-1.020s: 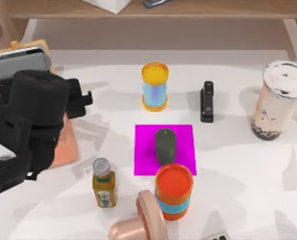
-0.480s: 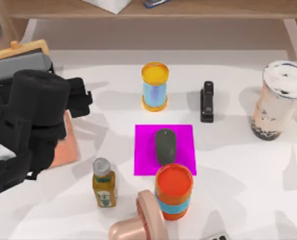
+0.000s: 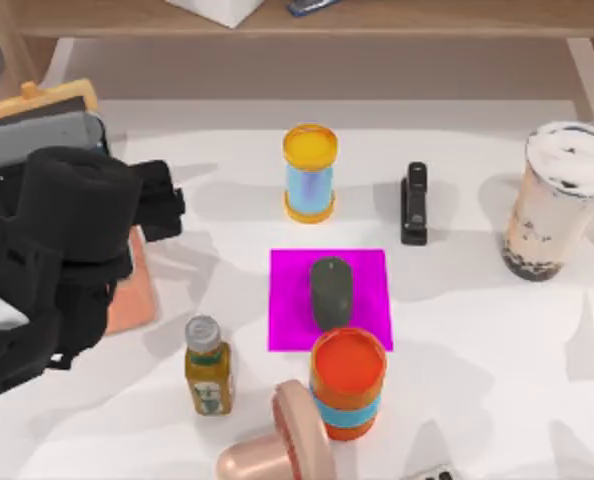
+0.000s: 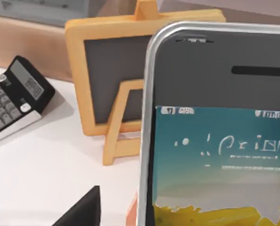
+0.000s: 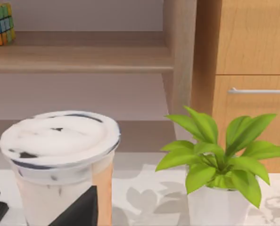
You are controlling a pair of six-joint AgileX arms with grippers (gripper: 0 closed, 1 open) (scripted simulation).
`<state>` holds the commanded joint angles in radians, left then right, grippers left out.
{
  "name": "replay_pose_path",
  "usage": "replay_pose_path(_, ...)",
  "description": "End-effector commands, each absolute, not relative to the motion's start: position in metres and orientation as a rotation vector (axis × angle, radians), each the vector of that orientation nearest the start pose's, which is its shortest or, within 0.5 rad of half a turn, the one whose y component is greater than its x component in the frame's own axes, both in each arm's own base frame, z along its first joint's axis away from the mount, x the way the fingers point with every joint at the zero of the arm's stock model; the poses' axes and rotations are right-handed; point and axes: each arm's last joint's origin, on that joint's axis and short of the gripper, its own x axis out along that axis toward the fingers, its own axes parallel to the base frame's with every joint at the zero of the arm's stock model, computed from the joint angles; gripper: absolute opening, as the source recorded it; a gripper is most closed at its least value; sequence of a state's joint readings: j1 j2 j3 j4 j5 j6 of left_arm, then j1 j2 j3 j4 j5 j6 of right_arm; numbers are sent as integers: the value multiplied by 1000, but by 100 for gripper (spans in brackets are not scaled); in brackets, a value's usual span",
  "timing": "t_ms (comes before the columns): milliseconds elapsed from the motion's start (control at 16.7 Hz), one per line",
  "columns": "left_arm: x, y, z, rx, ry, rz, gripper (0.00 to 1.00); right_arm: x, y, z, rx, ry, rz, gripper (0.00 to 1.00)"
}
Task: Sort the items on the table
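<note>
The tabletop is white and wide, with open room along its right half beyond the magenta mat. My left arm bulks over the left edge of the tabletop, bent low, its left end effector reaching toward the back. The smartphone sits right at this end effector, close before the wrist camera, screen showing; I cannot tell whether the fingers clamp it or stand apart. Past the phone stands a small orange-framed chalkboard easel, and a calculator lies off to one side of it.

The milk tea cup stands upright, well apart from the left end effector, near the tabletop's right edge. The right wrist view sees the cup near, with a potted plant beside it; whether the right end effector's fingers are apart or together I cannot tell.

The mouse lies on the mat, apart from the left end effector, an orange can just beside it.
</note>
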<state>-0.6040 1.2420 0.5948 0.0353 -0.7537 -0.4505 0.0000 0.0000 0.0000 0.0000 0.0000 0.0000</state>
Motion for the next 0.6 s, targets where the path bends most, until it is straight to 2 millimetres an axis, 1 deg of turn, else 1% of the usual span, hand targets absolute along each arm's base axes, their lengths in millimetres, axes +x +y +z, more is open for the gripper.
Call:
replay_pose_path(300,193,-121,197,-61,433,257,100,106,-1,160,0,0,0,100)
replay_pose_path(600,194,-120,198,-63,432,260,100,106,-1,160,0,0,0,100)
